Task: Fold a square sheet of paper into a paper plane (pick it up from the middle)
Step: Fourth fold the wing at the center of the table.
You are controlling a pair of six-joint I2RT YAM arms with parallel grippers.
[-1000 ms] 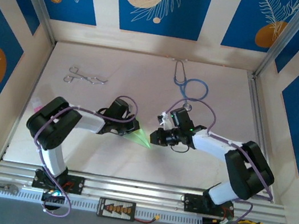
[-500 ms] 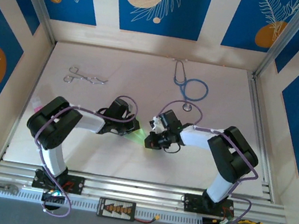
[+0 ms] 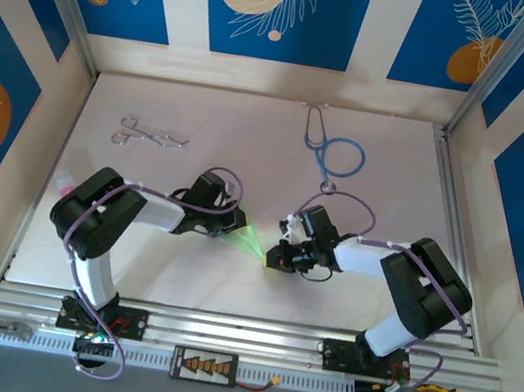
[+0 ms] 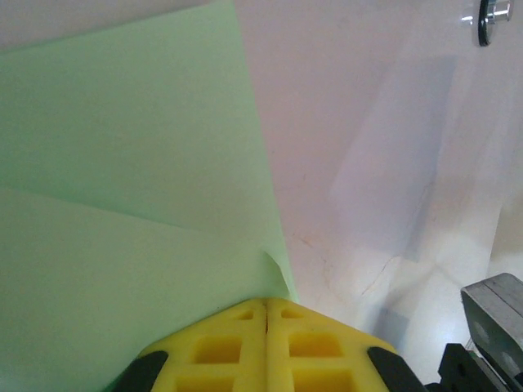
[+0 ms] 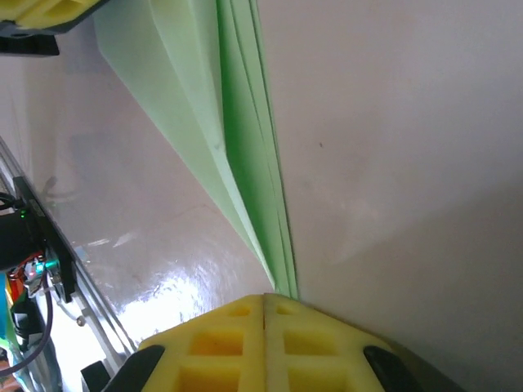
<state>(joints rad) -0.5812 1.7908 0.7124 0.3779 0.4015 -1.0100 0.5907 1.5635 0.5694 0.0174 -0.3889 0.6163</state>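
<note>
The paper plane (image 3: pixel 248 242), a pale green narrow dart, lies mid-table between my two grippers. My left gripper (image 3: pixel 227 232) is shut on its wide rear end. In the left wrist view the green sheet (image 4: pixel 122 163) spreads left of the closed yellow jaws (image 4: pixel 266 304). My right gripper (image 3: pixel 273 257) is shut on the pointed tip. In the right wrist view the folded layers (image 5: pixel 245 147) run edge-on down into the closed jaws (image 5: pixel 264 299). The left gripper's yellow fingers (image 5: pixel 41 12) show at the top left corner there.
A blue stethoscope (image 3: pixel 335 153) lies at the back right, and its chest piece (image 4: pixel 488 18) appears in the left wrist view. Metal forceps (image 3: pixel 151 136) lie at the back left. An aluminium rail (image 3: pixel 238 334) runs along the near edge.
The right gripper slid left along the plane toward the left gripper, then back out and nearer to its tip. The left gripper stayed put, shut.
</note>
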